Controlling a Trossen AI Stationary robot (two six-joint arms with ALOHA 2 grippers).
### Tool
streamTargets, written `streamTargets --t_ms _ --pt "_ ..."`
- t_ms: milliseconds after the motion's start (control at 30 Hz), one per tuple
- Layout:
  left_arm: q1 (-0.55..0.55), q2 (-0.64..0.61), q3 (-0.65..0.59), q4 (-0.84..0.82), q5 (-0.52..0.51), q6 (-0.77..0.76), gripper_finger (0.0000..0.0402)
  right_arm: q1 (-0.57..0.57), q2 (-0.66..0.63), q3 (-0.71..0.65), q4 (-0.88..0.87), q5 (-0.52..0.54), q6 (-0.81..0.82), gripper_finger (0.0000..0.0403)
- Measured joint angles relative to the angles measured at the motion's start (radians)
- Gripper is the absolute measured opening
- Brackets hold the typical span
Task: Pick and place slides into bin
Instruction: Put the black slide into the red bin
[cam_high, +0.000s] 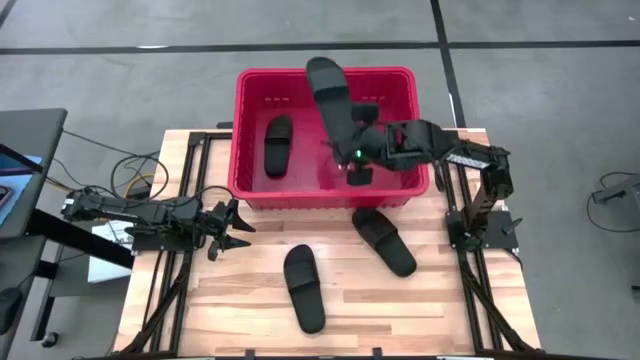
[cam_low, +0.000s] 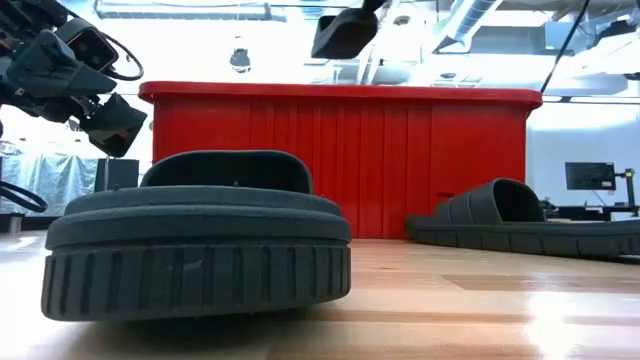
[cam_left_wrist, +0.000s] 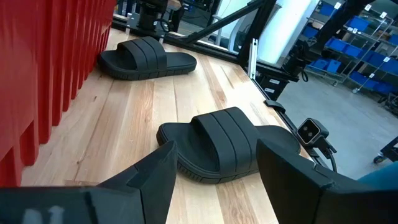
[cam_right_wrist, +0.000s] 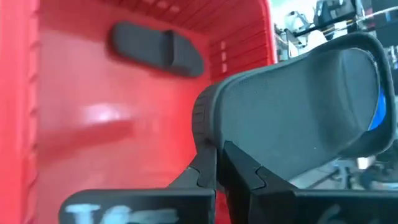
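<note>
A slide (cam_low: 195, 240) lies on the wooden table (cam_low: 480, 300), red bin (cam_low: 340, 160) behind.

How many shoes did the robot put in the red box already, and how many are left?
One slide already lies inside the bin. The right gripper is shut on a second slide, holding it above the bin. Two more wait on the table: a middle slide and a slide near the bin. The left gripper is open, at the table's left side. So one done, one in hand, two left.
</note>
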Motion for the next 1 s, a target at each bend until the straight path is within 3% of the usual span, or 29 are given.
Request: streamTargets --t_ms 333,1000 --pt "0.0 0.0 0.0 0.0 0.0 0.0 0.021 -0.129 0.003 0.0 0.158 -0.137 -0.002 0.0" --pt "0.0 0.0 0.0 0.0 0.0 0.0 0.021 -0.16 0.303 -0.001 0.192 -0.207 0.003 0.0"
